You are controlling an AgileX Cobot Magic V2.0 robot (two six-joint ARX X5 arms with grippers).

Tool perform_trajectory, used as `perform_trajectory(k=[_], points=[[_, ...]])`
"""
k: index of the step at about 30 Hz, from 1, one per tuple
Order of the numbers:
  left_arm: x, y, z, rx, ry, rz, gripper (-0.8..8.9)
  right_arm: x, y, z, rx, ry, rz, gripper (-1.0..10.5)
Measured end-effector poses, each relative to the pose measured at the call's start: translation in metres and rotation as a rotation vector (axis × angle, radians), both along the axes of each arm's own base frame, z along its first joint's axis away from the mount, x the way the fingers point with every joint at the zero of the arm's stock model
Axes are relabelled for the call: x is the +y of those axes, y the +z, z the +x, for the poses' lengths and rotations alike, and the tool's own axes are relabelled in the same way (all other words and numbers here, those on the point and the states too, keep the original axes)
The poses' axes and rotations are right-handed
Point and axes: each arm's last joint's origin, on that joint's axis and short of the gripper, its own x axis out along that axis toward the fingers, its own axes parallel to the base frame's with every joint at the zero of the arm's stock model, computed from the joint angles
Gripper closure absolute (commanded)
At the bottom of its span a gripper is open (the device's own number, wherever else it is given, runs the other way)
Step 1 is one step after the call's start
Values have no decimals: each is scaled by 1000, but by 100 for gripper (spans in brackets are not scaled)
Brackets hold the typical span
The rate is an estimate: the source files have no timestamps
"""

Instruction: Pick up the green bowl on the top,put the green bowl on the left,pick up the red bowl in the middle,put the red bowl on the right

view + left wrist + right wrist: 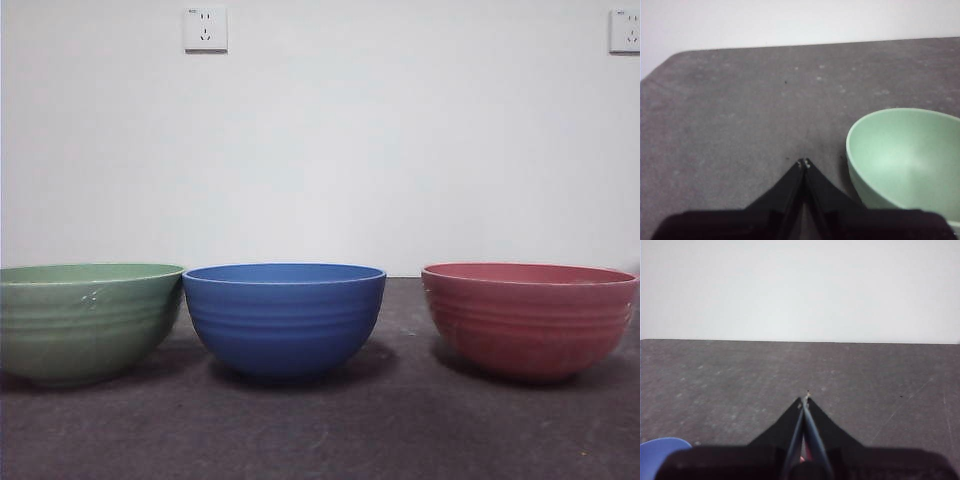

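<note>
the green bowl (85, 322) is sitting upright on the dark table (320, 430) at nine o'clock of the row, its inside showing bare in the left wrist view. the red bowl (528, 318) is standing at three o'clock, well apart from the blue bowl (284, 316) in the middle, whose rim is nearly touching the green one. contents of red and blue aren't showing. the left gripper (804, 162) is hanging beside the green bowl, jaws pressed together; the right gripper (805, 399) is likewise closed, empty.

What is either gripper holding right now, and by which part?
Nothing is held. The left gripper is shut on nothing beside the green bowl, and the right gripper is shut over the table. The red bowl stands free.
</note>
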Motion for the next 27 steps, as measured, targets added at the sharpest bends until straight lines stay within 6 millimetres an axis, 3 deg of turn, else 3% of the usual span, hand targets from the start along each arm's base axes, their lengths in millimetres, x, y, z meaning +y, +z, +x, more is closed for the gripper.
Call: perform_trajectory(k=[27], points=[[0, -7, 2, -12, 5, -22, 816, 0, -2, 0, 22, 0, -7, 944]])
